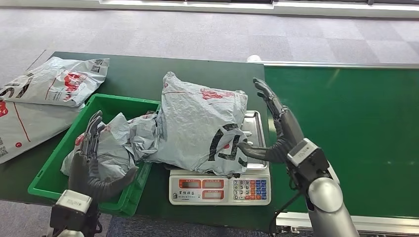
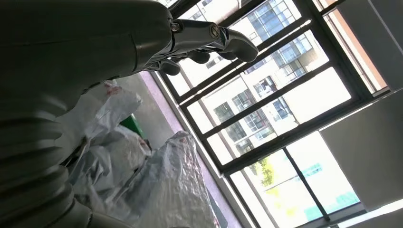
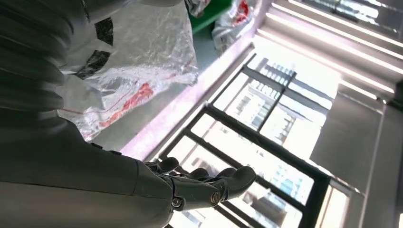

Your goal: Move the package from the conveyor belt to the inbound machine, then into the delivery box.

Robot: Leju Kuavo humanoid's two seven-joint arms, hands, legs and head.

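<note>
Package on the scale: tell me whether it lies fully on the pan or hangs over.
Hangs over. The package spills past the scale onto the green bin's rim.

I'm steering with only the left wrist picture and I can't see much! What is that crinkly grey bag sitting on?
Observer: The grey package lies on a weighing scale, its left edge hanging over the green bin.
Operator: Is my other hand touching it?
Observer: The right hand is open beside it, thumb against the package.
Operator: Any more bags?
Observer: Two more packages lie on the table left of the bin.
</note>
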